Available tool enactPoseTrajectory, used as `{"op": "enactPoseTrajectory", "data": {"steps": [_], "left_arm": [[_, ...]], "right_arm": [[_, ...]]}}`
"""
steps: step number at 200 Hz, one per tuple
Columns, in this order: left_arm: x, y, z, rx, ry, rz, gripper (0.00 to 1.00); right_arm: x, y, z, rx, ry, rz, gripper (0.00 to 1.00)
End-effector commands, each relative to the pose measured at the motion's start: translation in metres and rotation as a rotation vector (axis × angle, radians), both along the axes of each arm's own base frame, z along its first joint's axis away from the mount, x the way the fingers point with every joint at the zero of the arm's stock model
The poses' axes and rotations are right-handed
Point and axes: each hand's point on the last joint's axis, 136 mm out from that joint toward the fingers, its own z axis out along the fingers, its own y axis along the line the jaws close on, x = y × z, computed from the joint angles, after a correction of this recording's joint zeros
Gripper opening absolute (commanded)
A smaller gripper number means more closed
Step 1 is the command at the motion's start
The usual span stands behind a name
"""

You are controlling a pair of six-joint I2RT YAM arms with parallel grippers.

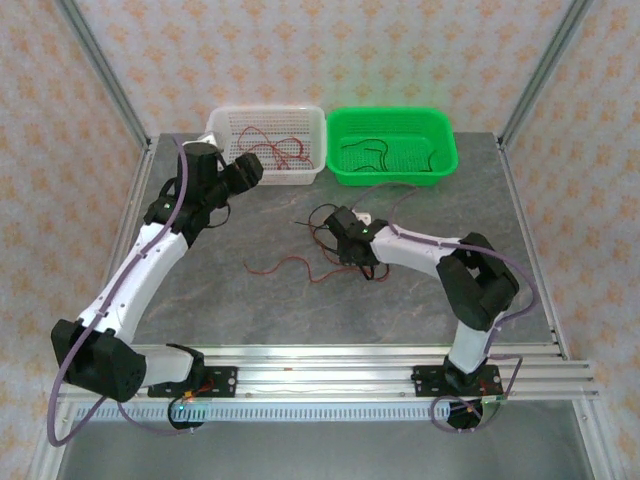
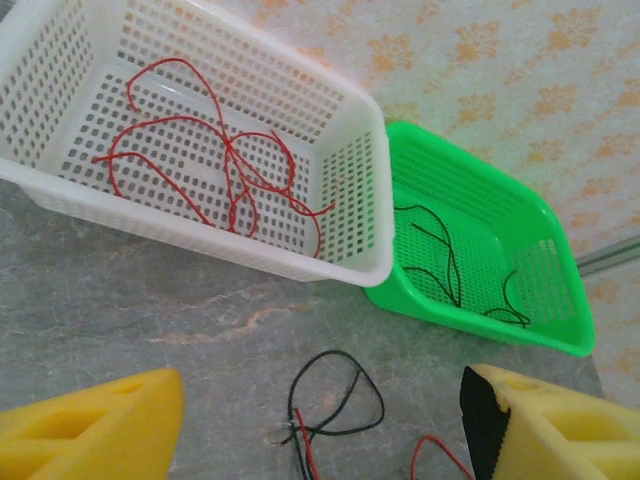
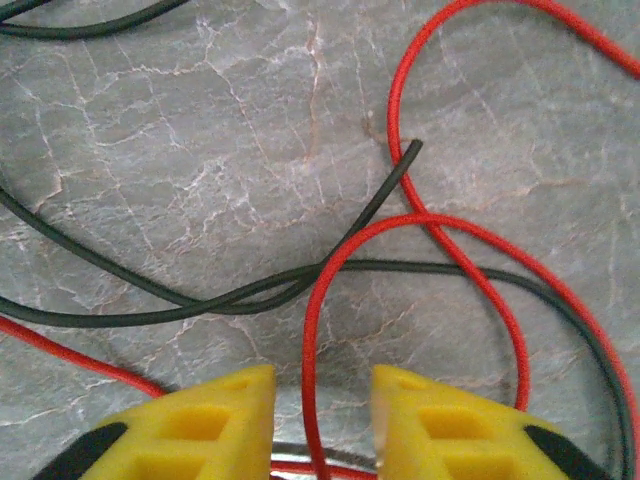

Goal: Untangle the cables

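Found the loose cables (image 1: 322, 268) heaped in a small red-and-black tangle near the middle of the grey table (image 1: 250, 310), just in front of two baskets. Found others lying apart by colour: red wires (image 1: 275, 152) in the white basket (image 1: 265, 110), black wires (image 1: 385, 158) in the green basket (image 1: 392, 112) touching it on the right.

Saw the right gripper (image 1: 340, 240) set low over the tangle, right on top of it from above. Through its wrist camera, saw the yellow fingers (image 3: 205, 425) apart and aimed at the table top, clamped on nothing. Traced one red wire (image 3: 308, 340) running straight up through the gap between them, thinner than the gap. Followed it into a rounded loop just ahead of the fingertips, crossing a black wire (image 3: 200, 310) stretched across the view from left to right. Spotted a cut black end (image 3: 413, 150) lying beyond that loop, against another red curve, well ahead of the fingers. Spotted a further red strand (image 3: 70, 350) slanting in from the left edge toward the finger on that side of the view.

Saw the left gripper (image 1: 252, 170) poised beside the near wall of the white basket, well apart from the tangle. Through its wrist camera, saw its fingers (image 2: 90, 425) spread wide with nothing between them. Made out, on the table beyond the gap, a black loop (image 2: 340, 395) and a short red end (image 2: 304, 445) at the edge of the tangle.
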Motion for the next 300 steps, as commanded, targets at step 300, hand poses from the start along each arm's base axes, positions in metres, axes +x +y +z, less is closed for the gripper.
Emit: {"op": "enactPoseTrajectory", "data": {"steps": [300], "left_arm": [[-0.09, -0.184, -0.062, 0.288, -0.198, -0.536, 0.69]], "right_arm": [[0.0, -0.02, 0.313, 0.973, -0.574, 0.108, 0.0]]}}
